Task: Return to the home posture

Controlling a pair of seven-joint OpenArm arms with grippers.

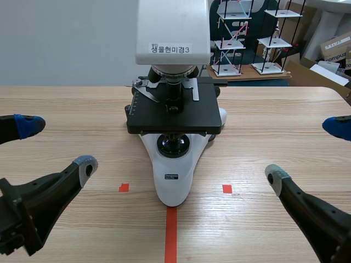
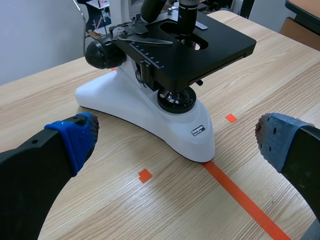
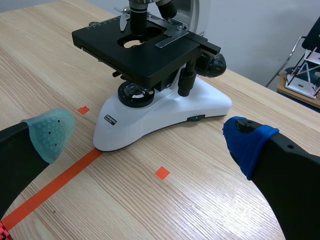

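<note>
Item: white-bodied laboratory microscope [image 1: 173,170] with a flat black stage, standing on the pale wooden table [image 1: 274,109] at my 12 o'clock.
Handling, as I judge it: heavy, rigid, fragile optics. I would hold it by the base only, but homing needs no hold.
Left gripper [image 1: 57,145]: at its 8 o'clock, spread wide, empty, well apart.
Right gripper [image 1: 305,151]: at its 4 o'clock, likewise.

A white label [image 1: 171,49] on the microscope [image 1: 175,116] head reads "생물현미경3".
</note>
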